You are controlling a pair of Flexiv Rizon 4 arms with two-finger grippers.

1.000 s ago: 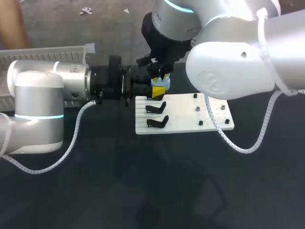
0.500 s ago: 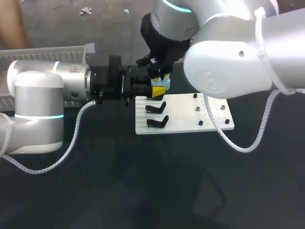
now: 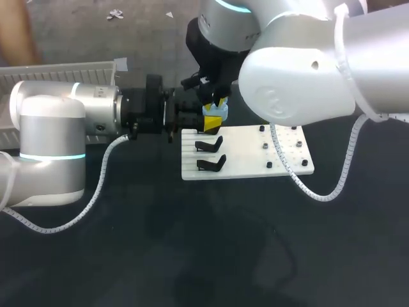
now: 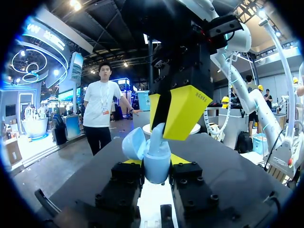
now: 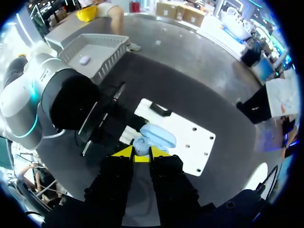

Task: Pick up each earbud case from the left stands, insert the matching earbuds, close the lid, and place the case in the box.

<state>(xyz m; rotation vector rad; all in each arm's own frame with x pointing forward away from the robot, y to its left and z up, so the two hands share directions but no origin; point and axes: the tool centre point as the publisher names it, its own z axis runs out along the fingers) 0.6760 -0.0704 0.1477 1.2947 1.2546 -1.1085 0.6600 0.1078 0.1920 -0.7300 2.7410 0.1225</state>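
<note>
A light blue earbud case (image 4: 156, 164) with its lid (image 4: 132, 144) swung open sits upright between the fingers of my left gripper (image 4: 156, 161), which is shut on it. In the head view this left gripper (image 3: 195, 118) holds the case (image 3: 215, 117) just behind the white stand board (image 3: 249, 153). My right gripper (image 4: 164, 135) comes down from above onto the open case, its yellow fingers shut on a small light blue earbud (image 4: 159, 131). From the right wrist, the earbud (image 5: 139, 145) shows between the right gripper's (image 5: 140, 152) tips, over the case (image 5: 156, 135).
Two black stands (image 3: 209, 144) on the board's left side hold nothing; small black pegs (image 3: 265, 147) dot its right side. A grey basket (image 5: 102, 45) with one pale case (image 5: 84, 60) in it lies beyond my left arm; the same basket (image 3: 64, 69) is at the table's far left.
My right arm's upper links have shifted slightly to the left. Both grippers and the case stay where they were.
</note>
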